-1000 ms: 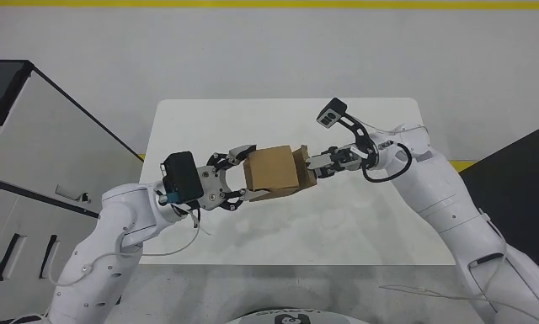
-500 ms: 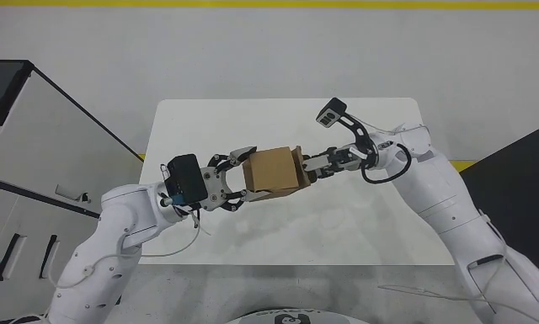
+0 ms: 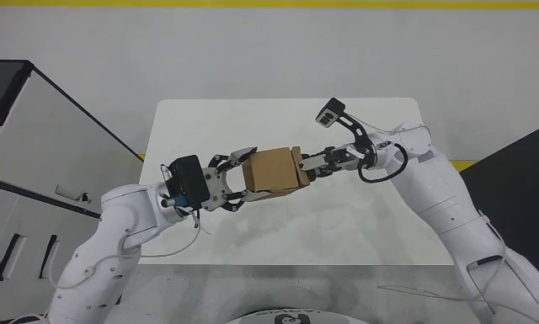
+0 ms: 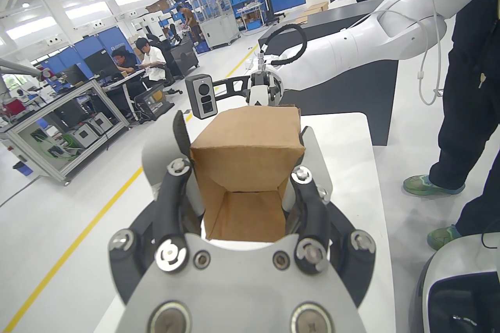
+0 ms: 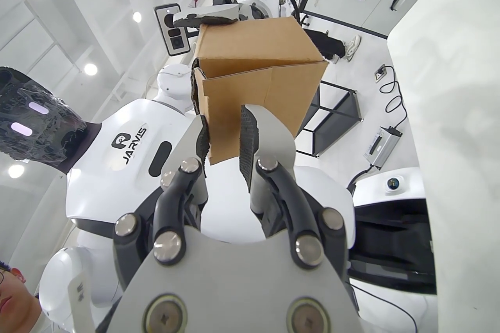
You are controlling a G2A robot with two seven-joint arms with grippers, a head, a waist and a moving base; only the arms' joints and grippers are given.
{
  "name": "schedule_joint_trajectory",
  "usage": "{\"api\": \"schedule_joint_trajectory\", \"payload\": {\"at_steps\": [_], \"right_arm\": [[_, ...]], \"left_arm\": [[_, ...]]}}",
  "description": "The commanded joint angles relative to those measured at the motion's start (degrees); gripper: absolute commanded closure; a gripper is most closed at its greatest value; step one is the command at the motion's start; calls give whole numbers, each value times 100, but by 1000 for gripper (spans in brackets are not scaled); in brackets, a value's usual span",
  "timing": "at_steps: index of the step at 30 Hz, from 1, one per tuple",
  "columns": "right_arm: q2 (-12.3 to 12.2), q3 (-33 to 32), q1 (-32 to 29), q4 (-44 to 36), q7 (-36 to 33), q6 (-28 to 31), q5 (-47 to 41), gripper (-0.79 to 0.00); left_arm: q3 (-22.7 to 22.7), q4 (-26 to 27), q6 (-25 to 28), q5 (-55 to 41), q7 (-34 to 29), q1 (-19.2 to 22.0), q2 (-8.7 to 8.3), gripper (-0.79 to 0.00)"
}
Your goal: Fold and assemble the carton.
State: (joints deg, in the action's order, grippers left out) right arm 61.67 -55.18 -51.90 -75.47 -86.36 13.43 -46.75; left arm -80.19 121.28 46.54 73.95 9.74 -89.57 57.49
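The left gripper (image 4: pixel 245 133) hugs the carton (image 4: pixel 250 123) tight between its fingers (image 4: pixel 179 129). The right gripper (image 5: pixel 225 121) pinches the carton's far end. Both should hold firm and push slowly, so the cardboard folds straight.

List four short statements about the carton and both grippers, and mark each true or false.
1. The carton is brown cardboard. True.
2. The left gripper and right gripper are at opposite ends of it. True.
3. The carton is a flat, unfolded sheet. False: it is opened into a box shape.
4. A person's hand holds the carton. False: only the grippers hold it.
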Motion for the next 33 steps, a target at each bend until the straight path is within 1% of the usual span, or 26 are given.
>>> {"api": "schedule_joint_trajectory", "payload": {"at_steps": [1,12,17,24,33], "right_arm": [[6,-4,0,-4,0,1,28,-135],[48,-9,5,31,-15,-23,73,-123],[62,-24,5,39,-36,-32,89,-95],[85,-27,5,33,-59,-36,110,-99],[106,-61,-8,19,-74,-41,132,-80]], "left_arm": [[6,-2,-6,18,4,-1,-1,0],[25,-19,-13,26,33,12,-5,0],[48,-27,-4,40,24,31,-7,0],[66,-29,-31,55,-15,43,-10,0],[81,-16,-32,63,-67,43,-16,0]]}}
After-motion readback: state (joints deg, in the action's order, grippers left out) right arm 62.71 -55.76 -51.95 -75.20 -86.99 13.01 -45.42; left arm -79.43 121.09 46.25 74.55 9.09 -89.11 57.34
